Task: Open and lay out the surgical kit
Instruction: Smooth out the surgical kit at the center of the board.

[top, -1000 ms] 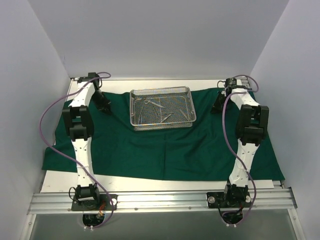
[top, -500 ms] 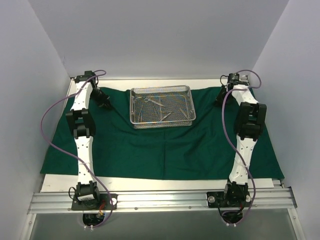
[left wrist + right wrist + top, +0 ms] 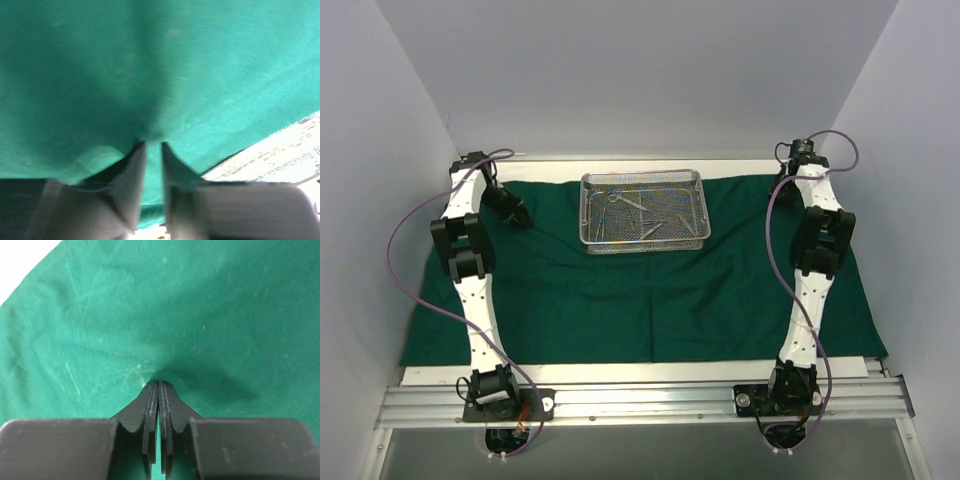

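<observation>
The left gripper (image 3: 153, 145) is at the far left corner of the dark green cloth wrap (image 3: 620, 300). Its two dark grey fingers (image 3: 131, 172) stand only a narrow slit apart, with their tips pressed into the fabric. The cloth creases toward that slit, but I cannot tell whether a fold is actually pinched there or only touched. The right gripper (image 3: 159, 384) is at the far right corner of the same cloth. Its black fingers (image 3: 150, 407) are closed tight together on a small pucker of green fabric that gathers to a point at their tips. From above, the cloth lies opened out and nearly flat over most of the white table (image 3: 620, 372). A faint fold line runs from its middle toward the near edge, and both far corners are under the arms. The rectangular silver wire-mesh tray (image 3: 640, 177) sits upright on the far middle part of the cloth, between the two grippers and well apart from each. Several slim steel instruments (image 3: 630, 205) lie loose and crossed inside it. They are too small to name one by one, though one shows ring handles like scissors.
</observation>
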`<act>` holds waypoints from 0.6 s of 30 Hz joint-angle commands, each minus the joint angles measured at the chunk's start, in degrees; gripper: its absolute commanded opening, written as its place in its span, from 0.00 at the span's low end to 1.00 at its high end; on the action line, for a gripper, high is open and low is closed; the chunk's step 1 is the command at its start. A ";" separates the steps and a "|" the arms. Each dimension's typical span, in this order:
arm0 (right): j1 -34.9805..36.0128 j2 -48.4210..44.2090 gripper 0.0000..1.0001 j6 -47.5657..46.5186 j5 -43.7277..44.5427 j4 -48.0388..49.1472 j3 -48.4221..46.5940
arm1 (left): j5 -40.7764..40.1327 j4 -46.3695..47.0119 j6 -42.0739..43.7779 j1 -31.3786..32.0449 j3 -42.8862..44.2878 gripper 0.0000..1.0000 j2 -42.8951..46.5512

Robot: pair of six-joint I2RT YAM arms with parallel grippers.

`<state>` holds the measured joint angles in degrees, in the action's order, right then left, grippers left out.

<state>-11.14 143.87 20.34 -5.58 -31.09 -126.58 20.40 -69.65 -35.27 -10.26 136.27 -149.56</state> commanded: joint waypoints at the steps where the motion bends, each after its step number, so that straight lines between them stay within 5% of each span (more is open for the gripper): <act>1: 0.41 -4.99 0.03 -3.46 2.18 -6.44 4.06 | -11.34 1.62 7.56 -0.47 -2.67 0.35 2.76; 4: 1.99 -12.11 0.14 -2.68 -0.12 -6.18 6.95 | -14.06 1.88 9.77 0.85 -5.03 0.45 9.35; 8: 2.17 -22.47 0.33 -0.92 -3.81 -4.43 22.11 | -15.92 1.45 11.01 3.31 -10.55 0.47 18.41; 12: 3.75 -35.03 0.29 -2.05 -5.93 -1.79 38.05 | -14.25 6.26 10.40 3.67 -24.62 0.47 26.84; 15: 8.40 -40.49 0.20 -3.89 -9.25 1.99 47.62 | -12.50 10.75 10.31 3.67 -34.45 0.46 31.16; 18: 12.97 -41.65 0.04 -3.38 -11.55 3.84 53.61 | -9.95 11.72 9.25 4.37 -39.47 0.35 31.26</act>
<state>-2.31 103.04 17.63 -12.82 -29.23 -78.26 8.23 -62.92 -26.24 -6.09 101.62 -118.41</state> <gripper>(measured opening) 0.070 0.372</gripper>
